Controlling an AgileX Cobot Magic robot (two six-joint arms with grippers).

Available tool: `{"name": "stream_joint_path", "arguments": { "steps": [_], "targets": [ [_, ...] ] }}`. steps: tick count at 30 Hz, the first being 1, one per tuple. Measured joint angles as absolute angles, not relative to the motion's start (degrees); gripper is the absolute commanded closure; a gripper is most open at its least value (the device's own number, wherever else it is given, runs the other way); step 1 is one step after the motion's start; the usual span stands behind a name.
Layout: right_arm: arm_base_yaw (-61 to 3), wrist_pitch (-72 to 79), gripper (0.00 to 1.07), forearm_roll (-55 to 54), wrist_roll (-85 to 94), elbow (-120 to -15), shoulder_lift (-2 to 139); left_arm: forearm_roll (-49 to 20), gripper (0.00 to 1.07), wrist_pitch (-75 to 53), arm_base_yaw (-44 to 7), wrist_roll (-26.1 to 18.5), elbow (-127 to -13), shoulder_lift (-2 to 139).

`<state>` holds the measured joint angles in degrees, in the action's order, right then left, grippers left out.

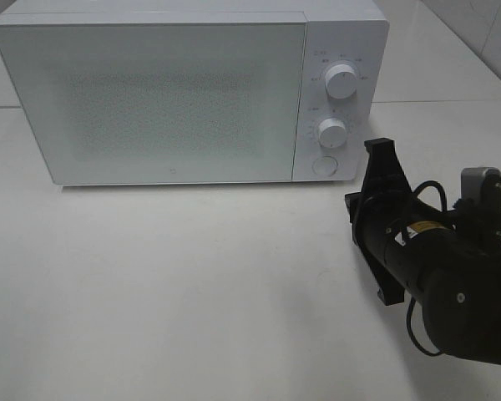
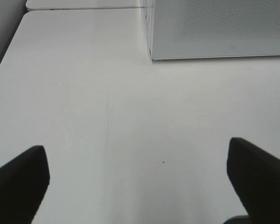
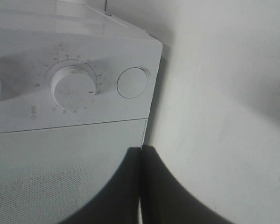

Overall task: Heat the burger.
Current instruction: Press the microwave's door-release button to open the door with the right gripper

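Although the task is about the burger, no view shows it: it is not on the table and not in any gripper. It may sit behind the frosted door of the microwave, but the door is closed and I cannot tell what is inside.

From the high camera, the microwave fills the 10 to 1 o'clock part, and the right arm comes in from 4 o'clock. The right gripper has its two fingers pressed together and holds nothing. It points at the control panel, near the round button that is at 6 o'clock from the lower knob; I see no contact with the panel. The left gripper hangs over bare table with its fingers spread wide and is empty; the microwave corner is ahead of it.

I judge that a burger is light and soft, with loose layers that can slide on each other. A hard squeeze would crush the bun and push the filling out. The better hold is probably across the sides, low enough to catch both bun halves, with wide fingers and gentle force, keeping it upright. Before that, the door must probably be opened.
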<state>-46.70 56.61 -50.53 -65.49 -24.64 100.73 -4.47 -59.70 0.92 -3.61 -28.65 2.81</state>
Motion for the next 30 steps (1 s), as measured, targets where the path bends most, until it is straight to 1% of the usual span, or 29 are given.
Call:
{"name": "stream_joint_path", "arguments": {
  "steps": [7,16,18,24,30],
  "targets": [
    [-42.51,54.66,1.06,-46.52,-65.49,-29.28,104.56,-4.47,0.09,-59.70,0.92,-3.61,-28.65,2.81],
    [-39.30,52.43,1.05,-43.43,-65.89,-34.26,108.00,-4.47,0.09,-59.70,0.92,-3.61,-28.65,2.81],
    [-37.76,50.65,1.04,-42.80,-67.38,-36.44,109.38,-4.47,0.09,-59.70,0.92,-3.61,-28.65,2.81],
    [-35.87,50.36,1.04,-41.02,-67.55,-38.16,110.41,-4.47,0.09,-59.70,0.92,-3.61,-28.65,2.81],
    [-33.40,50.08,1.04,-35.52,-72.94,-41.14,113.56,-4.47,0.09,-59.70,0.92,-3.61,-28.65,2.81]
  ]
}}
